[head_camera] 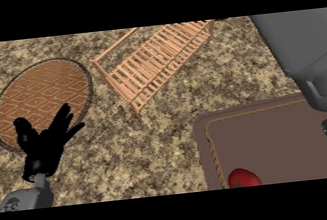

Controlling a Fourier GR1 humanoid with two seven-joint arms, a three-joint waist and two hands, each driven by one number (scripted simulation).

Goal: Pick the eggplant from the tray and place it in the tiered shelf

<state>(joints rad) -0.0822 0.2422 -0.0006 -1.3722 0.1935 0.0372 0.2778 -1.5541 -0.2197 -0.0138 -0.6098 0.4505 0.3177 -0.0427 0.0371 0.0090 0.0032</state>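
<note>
Speckled stone tabletop (148, 149) carries a brown tray (274, 140) at its near right corner; at the tray's near edge lies a glossy red rounded thing (244, 178), seemingly a tomato, long axis unclear; right forearm (317, 60) hangs nearer, its hand unseen; left hand (45, 139) rests open, empty, far left; wooden tiered shelf (157, 57) lies beyond.

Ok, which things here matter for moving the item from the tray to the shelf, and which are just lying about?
For the job: tray; eggplant, out of view; wooden tiered shelf.
Lying about: red rounded item on the tray; round patterned plate; left hand, resting open at its edge.
</note>
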